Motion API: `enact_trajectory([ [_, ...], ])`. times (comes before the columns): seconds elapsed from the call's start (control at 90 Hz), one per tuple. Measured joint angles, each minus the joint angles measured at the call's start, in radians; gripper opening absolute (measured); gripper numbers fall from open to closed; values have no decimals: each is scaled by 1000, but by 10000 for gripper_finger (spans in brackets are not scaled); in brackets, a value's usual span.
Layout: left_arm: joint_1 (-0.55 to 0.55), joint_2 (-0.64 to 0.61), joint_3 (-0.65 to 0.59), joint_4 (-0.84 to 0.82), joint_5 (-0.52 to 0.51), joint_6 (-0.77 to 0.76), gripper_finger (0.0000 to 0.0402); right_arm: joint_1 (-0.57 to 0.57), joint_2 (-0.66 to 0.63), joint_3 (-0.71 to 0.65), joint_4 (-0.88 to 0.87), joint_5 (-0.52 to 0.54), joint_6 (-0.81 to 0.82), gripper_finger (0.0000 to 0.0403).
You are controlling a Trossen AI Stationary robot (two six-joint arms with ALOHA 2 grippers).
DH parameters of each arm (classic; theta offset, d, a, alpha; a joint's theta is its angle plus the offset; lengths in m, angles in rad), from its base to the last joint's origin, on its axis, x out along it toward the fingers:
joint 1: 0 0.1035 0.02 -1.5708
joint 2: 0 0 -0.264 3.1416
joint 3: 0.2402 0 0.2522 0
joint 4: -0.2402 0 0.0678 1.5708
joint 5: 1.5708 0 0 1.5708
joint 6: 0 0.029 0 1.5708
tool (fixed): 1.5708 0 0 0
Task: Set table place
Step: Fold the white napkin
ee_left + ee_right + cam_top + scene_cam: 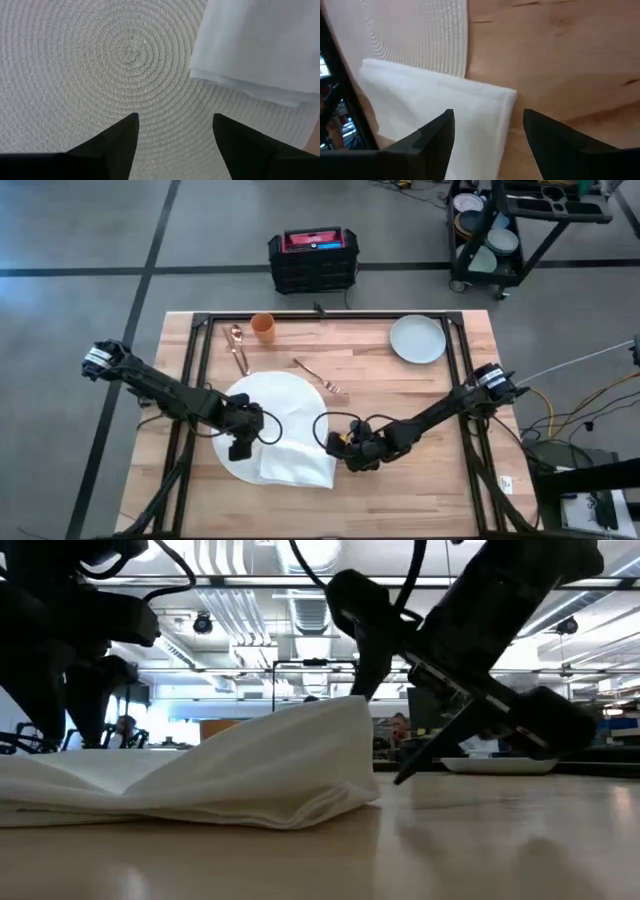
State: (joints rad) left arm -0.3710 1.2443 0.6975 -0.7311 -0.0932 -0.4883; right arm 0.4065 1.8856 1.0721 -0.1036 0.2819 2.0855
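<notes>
The place, a large round white woven mat [262, 402], lies on the table [400, 490] left of its middle. A folded white napkin [300, 465] rests on the mat's near right part and reaches onto the wood. My left gripper [240, 448] hovers open over the mat [100, 60], with the napkin [260, 45] off to one side. My right gripper [340, 450] is open at the napkin's right edge [507, 107], one finger over the cloth and one over bare wood. In the low view the napkin's right end [345, 715] stands raised. My right gripper's open fingers [435, 130] straddle the napkin's right edge from above at a slant. Whether they touch the cloth I cannot tell.
Along the far side are an orange cup [262, 325], a spoon [238, 348], a fork [318, 375] and the pale grey-green plate [417, 338]. A black frame rail [330, 314] rims the table. Bare wood lies to the right of the napkin.
</notes>
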Motion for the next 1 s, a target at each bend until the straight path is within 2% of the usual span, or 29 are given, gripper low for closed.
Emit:
enact_trajectory([
  [0.7,2,0,0,7,-3,5,227,-10,3,0,45,-3,10,222],
  [1.0,2,0,0,9,-3,5,235,-13,3,0,41,-46,-15,223],
])
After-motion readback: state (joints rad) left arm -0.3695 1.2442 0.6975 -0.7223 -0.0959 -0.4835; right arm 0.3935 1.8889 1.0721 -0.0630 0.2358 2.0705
